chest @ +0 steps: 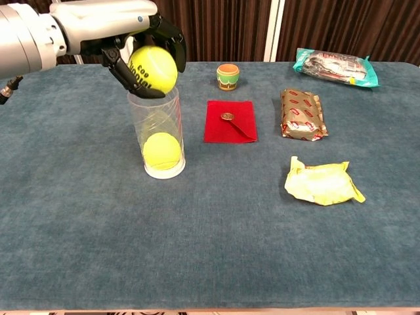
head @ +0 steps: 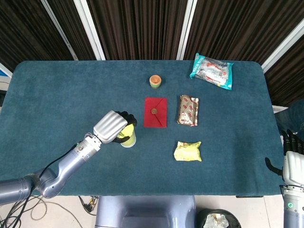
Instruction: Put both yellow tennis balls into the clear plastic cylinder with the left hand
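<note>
- Tennis ball (head: 124, 133) shows in the head view as a yellow sliver under the left hand (head: 113, 126), which covers the top of the clear cylinder (head: 129, 140) on the blue table (head: 57, 95). The right hand (head: 290, 156) hangs off the table's right edge, holding nothing, fingers straight.
- Chest view: the left hand (chest: 134, 39) grips one tennis ball (chest: 153, 68) at the cylinder's (chest: 157, 131) mouth; a second ball (chest: 161, 150) rests at the cylinder's bottom, left of a red envelope (chest: 230, 122).

Red envelope (chest: 230, 121), small orange cup (chest: 228, 76), 3 snack packets (chest: 303, 114) on table (chest: 216, 249)
</note>
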You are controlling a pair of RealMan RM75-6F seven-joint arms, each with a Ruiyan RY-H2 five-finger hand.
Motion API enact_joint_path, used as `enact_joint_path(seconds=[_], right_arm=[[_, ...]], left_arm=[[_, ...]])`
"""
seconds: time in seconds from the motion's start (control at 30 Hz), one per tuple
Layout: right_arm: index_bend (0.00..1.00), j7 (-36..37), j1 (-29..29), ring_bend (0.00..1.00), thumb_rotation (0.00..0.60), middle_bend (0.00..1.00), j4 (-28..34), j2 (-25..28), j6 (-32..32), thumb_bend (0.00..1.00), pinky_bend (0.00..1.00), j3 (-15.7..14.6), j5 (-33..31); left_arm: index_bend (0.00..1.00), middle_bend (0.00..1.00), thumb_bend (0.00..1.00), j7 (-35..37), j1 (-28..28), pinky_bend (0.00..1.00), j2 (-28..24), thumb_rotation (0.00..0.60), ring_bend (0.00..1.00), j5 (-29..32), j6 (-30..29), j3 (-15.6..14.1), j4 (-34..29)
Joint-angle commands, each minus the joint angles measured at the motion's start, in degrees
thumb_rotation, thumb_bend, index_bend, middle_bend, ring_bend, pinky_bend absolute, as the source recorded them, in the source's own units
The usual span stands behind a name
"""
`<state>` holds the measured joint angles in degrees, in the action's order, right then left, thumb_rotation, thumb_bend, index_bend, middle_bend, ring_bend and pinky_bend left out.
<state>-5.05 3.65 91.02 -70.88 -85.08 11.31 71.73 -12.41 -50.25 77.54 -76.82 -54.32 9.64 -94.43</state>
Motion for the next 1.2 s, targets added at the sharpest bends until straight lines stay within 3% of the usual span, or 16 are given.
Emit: enact_joint_path(seconds=[0.03,0.4,0.6,0.77,0.9,1.03,1.2], right_arm=[[0.0,0.0,0.0,0.05,0.6,0.0,0.1,0.1,-0.1,0.34,0.09,0.0,0.0],[0.0,-1.1,-0.1,0.05,0.6,0.0,-0.2,-0.2,-0.6,0.34,0.09,0.2,-0.4],[0.0,-0.3,-0.2,0.05,0.6,0.0,0.1,0.1,-0.5,0.34,0.09,0.2,-0.2],[0.0,0.9,-0.1,0.05,0.6,0.0,-0.3,0.4,0.1,0.34,0.09,0.4,-0.4],[0.0,2.2,-0.1,0.05,0.6,0.0,-0.7,0.7,0.8,0.34,0.09,0.5,-0.8],[0.0,3.7,0.1,0.05,0.6,0.0,-1.1,1.2,1.3,0.34,0.09,0.3,0.1],[0.0,7.2,0.7,0.05,0.6,0.0,-3.2,1.7,1.3,0.34,0.09,-1.2,5.1]], left_arm=[[0.41,0.39,0.15,0.4,-0.1,0.51,-0.1,0.6,0.33,-0.1,0.3,-0.1,-0.2],[0.38,0.33,0.14,0.7,0.3,0.38,-1.1,0.6,0.27,-0.6,-0.7,0.3,-1.4],[0.35,0.3,0.14,-2.9,3.4,0.37,-2.4,0.6,0.25,-3.7,-7.6,-0.4,-2.3],[0.33,0.27,0.14,-8.3,10.6,0.35,-3.8,0.6,0.23,-8.8,-20.2,-3.2,-2.7],[0.31,0.23,0.14,-8.7,18.9,0.32,-5.5,0.6,0.2,-10.2,-29.6,-7.2,-2.9],[0.25,0.16,0.14,-8.3,24.6,0.26,-8.4,0.6,0.12,-8.2,-32.7,-10.6,-3.6],[0.2,0.09,0.14,-4.7,30.5,0.22,-9.9,0.6,0.06,-5.5,-36.3,-12.6,-1.9]])
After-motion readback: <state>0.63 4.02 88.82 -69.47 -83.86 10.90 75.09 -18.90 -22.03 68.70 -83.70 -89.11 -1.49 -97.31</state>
